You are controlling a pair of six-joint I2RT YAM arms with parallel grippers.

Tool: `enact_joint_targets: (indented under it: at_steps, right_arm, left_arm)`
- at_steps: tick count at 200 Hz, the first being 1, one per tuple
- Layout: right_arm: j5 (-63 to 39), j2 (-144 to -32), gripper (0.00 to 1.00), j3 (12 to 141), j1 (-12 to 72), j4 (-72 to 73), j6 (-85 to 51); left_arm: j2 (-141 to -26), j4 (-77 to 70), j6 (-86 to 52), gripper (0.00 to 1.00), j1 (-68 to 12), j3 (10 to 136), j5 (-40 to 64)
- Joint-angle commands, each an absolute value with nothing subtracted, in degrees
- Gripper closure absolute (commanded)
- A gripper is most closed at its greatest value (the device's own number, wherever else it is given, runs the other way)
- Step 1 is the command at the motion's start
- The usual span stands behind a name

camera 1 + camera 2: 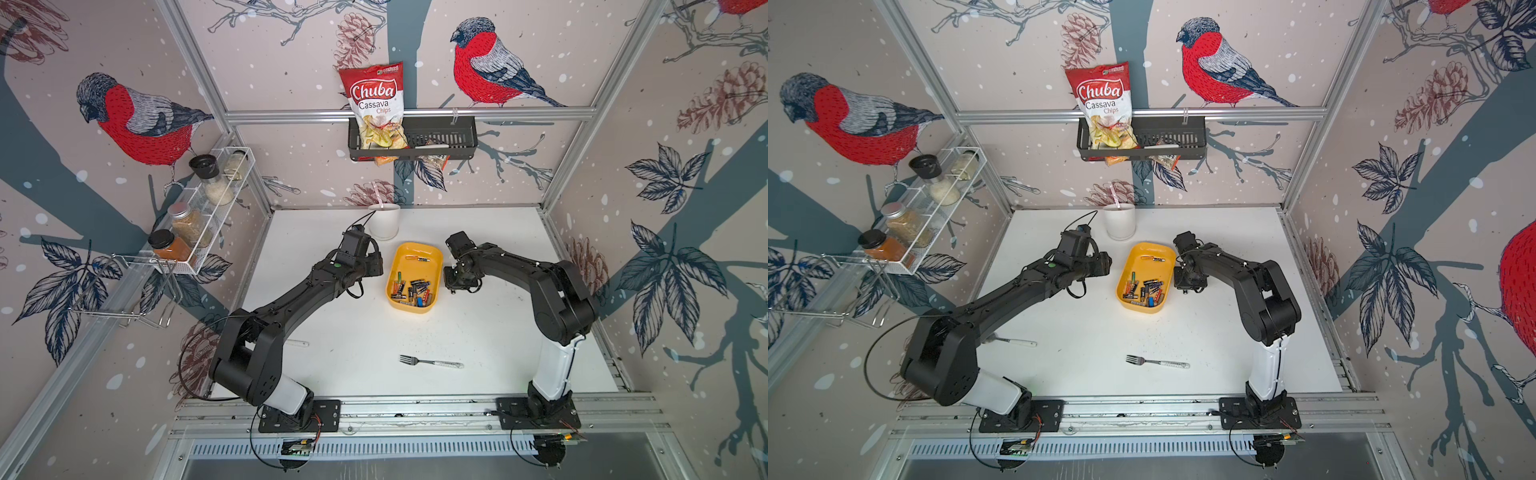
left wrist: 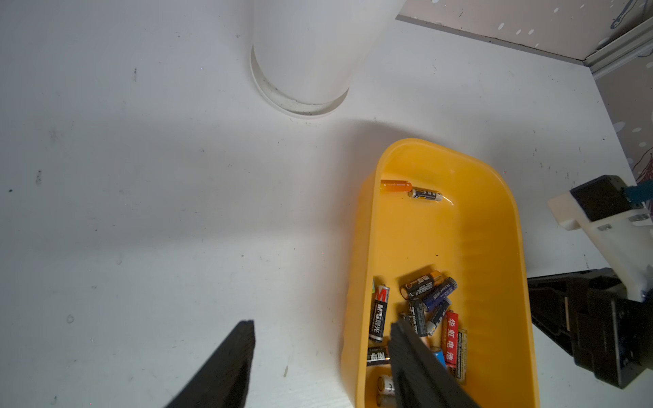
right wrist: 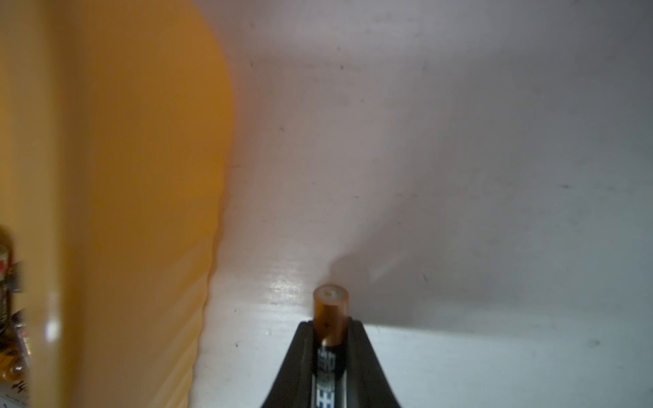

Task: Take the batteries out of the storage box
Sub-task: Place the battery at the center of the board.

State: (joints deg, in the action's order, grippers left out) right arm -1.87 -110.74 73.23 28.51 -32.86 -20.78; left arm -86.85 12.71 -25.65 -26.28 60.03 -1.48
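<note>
The yellow storage box [image 1: 432, 270] [image 1: 1163, 270] sits mid-table. Several batteries [image 1: 413, 291] [image 2: 424, 300] are heaped at its near end, and two more [image 2: 411, 190] lie at its far end. My left gripper [image 2: 323, 328] is open and is in the air just left of the box. Both of its fingers [image 2: 406, 349] are over the bare table. My right gripper [image 3: 330, 323] is low over the table just right of the box wall [image 3: 141, 176]. It is shut on a black battery with a copper end [image 3: 330, 307].
A white cup [image 1: 384, 220] stands just behind the box. A fork [image 1: 430, 362] lies near the table's front. A white-handled utensil [image 1: 1017, 342] pokes out from under the left arm. A black wall basket [image 1: 440, 133] and a spice rack [image 1: 208, 208] hang above the table.
</note>
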Motion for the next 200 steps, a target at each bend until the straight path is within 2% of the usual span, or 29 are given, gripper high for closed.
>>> enact_joint_targets:
  at_steps: [1,53,135,200]
  right_arm:
    - [-1.2,-111.5,0.82,73.5,28.8,-32.3,-19.9]
    - [-0.8,-112.1,0.8,73.5,29.0,-32.4,-19.9]
    - [0.0,-111.7,0.7,74.2,29.2,-33.0,-19.9]
    - [0.7,-110.9,0.67,75.0,29.2,-33.7,-19.9]
  left_arm:
    - [-87.0,13.1,-25.8,0.35,-26.4,60.6,-1.6]
    - [-87.3,13.3,-25.5,0.35,-26.5,60.6,-1.6]
    - [-87.5,13.5,-25.3,0.35,-26.7,60.9,-1.5]
    - [-88.5,15.5,-23.9,0.35,-27.9,62.8,-2.2]
